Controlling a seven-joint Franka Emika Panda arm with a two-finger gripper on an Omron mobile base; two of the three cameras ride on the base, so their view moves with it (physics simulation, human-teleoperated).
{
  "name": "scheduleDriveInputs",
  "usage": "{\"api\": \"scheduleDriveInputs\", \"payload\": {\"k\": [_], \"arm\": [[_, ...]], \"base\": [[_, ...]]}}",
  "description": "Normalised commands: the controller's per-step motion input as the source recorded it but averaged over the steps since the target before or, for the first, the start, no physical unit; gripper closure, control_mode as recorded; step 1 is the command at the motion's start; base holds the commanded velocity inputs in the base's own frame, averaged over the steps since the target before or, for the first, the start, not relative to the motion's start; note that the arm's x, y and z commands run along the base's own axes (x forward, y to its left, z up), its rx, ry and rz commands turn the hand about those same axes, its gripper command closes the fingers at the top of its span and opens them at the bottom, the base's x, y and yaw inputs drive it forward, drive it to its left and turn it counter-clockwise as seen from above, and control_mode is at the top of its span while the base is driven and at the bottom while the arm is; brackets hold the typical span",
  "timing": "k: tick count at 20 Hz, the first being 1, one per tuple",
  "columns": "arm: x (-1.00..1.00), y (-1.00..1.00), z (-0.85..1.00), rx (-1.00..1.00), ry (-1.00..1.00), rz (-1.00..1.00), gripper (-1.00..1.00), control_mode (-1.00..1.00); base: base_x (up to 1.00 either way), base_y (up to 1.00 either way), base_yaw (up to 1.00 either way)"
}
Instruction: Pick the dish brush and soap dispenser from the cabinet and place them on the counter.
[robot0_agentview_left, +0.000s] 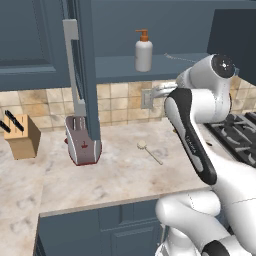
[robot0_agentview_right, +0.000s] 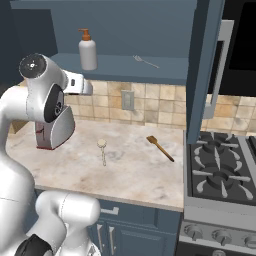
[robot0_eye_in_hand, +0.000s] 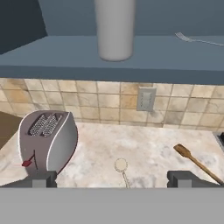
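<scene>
From the left base view, the small white bottle with an orange pump, the soap dispenser (robot0_agentview_left: 143, 51), stands upright on the bottom shelf of the open dark blue wall cabinet (robot0_agentview_left: 150, 67). One cabinet door (robot0_agentview_left: 86, 75) with a long silver handle swings out toward us. Down on the beige marbled stone counter (robot0_agentview_left: 115, 170) lies the thin pale dish brush (robot0_agentview_left: 149, 151) with its little round white head, flat and alone. A silver toaster (robot0_agentview_left: 82, 141) with a red lever sits to the left of it, partly behind the door. A wooden knife block (robot0_agentview_left: 22, 135) stands further left. The white robot arm (robot0_agentview_left: 192, 130) rises at the right.

From the right base view, the soap dispenser (robot0_agentview_right: 88, 50) stands on the cabinet shelf (robot0_agentview_right: 150, 70), with a silver fork (robot0_agentview_right: 146, 61) lying near it on the same shelf. The dish brush (robot0_agentview_right: 103, 150) lies flat on the counter (robot0_agentview_right: 130, 175). A darker orange-brown wooden stick tool (robot0_agentview_right: 160, 148) lies to its right, apart from it. A black stove (robot0_agentview_right: 222, 172) sits at the right.

From the hand view, the gripper (robot0_eye_in_hand: 113, 178) has its two dark fingers (robot0_eye_in_hand: 181, 178) wide apart, holding nothing. The bottom of the soap dispenser (robot0_eye_in_hand: 114, 30) stands on the shelf straight ahead and above. The dish brush (robot0_eye_in_hand: 122, 167) lies on the counter (robot0_eye_in_hand: 144, 144) between the fingers, lower down. The toaster (robot0_eye_in_hand: 48, 140) is at the left.
</scene>
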Motion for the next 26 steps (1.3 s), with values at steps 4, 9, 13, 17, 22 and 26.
{"api": "scheduleDriveInputs", "payload": {"k": [4, 9, 13, 17, 22, 26], "arm": [[0.0, 0.0, 0.27, -0.02, -0.07, 0.15, -1.0, -1.0], [0.12, 0.07, 0.19, -0.1, -0.01, 0.03, -1.0, -1.0], [0.15, 0.01, 0.23, -0.08, 0.0, 0.0, -1.0, -1.0], [0.28, 0.0, 0.27, -0.05, 0.0, 0.0, -1.0, -1.0], [0.09, -0.01, 0.1, -0.01, -0.12, -0.01, -1.0, -1.0], [0.13, 0.0, 0.0, 0.0, -0.1, -0.03, -1.0, -1.0]], "base": [[0.0, 0.0, 0.0], [0.0, 0.0, 0.0], [0.0, 0.0, 0.0], [0.0, 0.0, 0.0], [0.0, 0.0, 0.0], [0.0, 0.0, 0.0]]}}
